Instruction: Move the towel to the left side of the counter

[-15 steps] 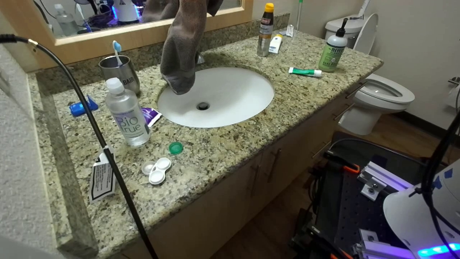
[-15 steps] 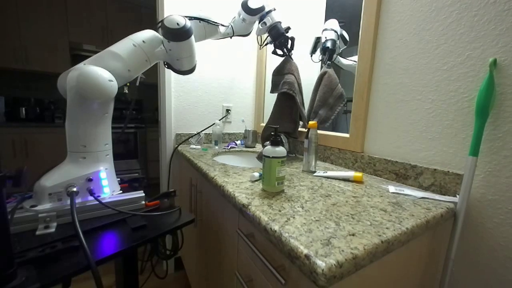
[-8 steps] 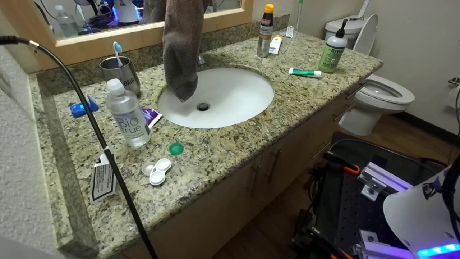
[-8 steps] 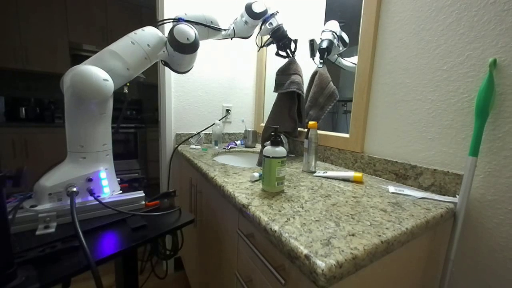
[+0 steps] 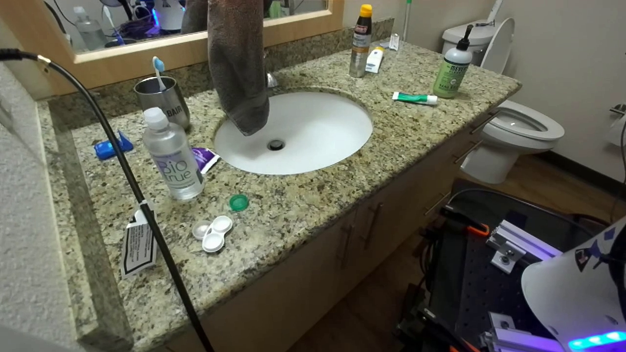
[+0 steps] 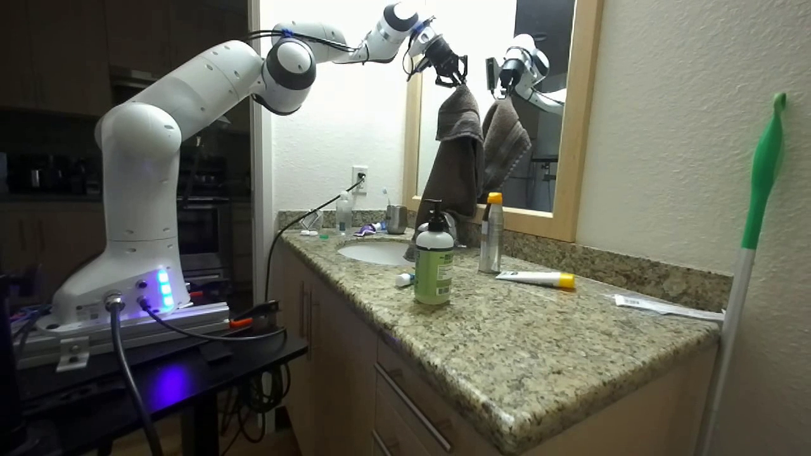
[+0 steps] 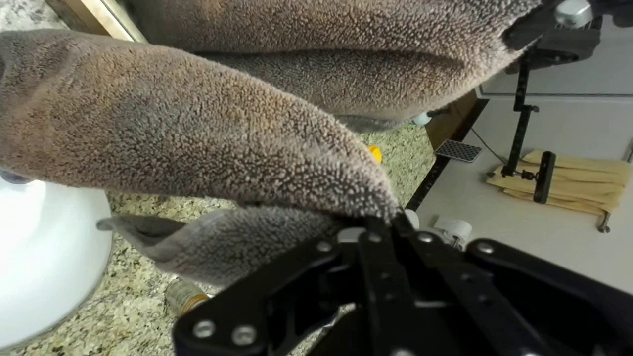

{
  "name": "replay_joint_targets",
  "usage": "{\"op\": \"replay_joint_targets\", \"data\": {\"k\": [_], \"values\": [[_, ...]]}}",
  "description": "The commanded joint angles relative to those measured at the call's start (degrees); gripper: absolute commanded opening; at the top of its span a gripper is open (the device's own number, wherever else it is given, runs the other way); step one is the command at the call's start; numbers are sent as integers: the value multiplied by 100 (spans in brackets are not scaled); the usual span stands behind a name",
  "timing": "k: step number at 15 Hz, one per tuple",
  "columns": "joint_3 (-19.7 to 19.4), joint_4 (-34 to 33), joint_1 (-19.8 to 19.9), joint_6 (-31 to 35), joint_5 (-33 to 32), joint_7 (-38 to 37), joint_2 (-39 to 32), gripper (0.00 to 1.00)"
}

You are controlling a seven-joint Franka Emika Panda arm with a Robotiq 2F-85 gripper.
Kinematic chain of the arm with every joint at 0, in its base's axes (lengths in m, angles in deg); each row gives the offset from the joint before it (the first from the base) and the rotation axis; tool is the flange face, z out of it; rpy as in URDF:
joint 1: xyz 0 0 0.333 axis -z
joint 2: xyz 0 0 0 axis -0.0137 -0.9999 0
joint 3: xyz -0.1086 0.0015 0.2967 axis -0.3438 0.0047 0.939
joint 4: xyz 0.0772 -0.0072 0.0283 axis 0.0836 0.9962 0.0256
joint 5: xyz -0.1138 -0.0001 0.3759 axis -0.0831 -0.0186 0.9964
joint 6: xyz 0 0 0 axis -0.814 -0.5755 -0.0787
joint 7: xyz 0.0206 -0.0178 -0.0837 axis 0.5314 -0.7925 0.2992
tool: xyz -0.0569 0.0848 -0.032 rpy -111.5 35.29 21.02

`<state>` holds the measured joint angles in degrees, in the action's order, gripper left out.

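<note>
The grey-brown towel [image 6: 453,168] hangs from my gripper [image 6: 460,83], in front of the mirror. In an exterior view the towel [image 5: 237,63] hangs over the left back part of the white sink [image 5: 313,132]; its top and the gripper are out of that frame. I cannot tell if its lower end touches the basin. In the wrist view the gripper [image 7: 394,222] is shut on a bunched corner of the towel [image 7: 212,133], which fills much of the frame. The granite counter [image 5: 303,210] runs along both sides of the sink.
Left of the sink stand a clear bottle [image 5: 173,156] and steel cup [image 5: 168,105], with a purple tube [image 5: 204,159], blue item [image 5: 113,145] and lens case [image 5: 216,233]. A black cable [image 5: 132,176] crosses there. A spray can [image 5: 360,44] and soap bottle [image 5: 451,73] stand right.
In an exterior view the towel's upper part has shifted left, and the towel has turned and hangs straighter. Its lower tip hangs slightly lower than a second ago. The gripper still holds it.
</note>
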<state>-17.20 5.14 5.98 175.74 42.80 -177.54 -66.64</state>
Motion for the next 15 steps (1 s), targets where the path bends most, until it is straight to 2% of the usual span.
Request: {"op": "replay_joint_targets", "data": {"k": [1, 6, 10, 13, 14, 15], "values": [[519, 87, -90, -144, -50, 128, 45, 1], [1357, 155, -513, -203, 306, 639, 64, 1], [1775, 181, -673, -463, 577, 1467, 220, 1], [2017, 190, -623, -707, 817, 2266, 334, 1], [2134, 578, -558, -621, 941, 2522, 576, 1], [2178, 224, -474, -800, 1082, 2677, 382, 1]]}}
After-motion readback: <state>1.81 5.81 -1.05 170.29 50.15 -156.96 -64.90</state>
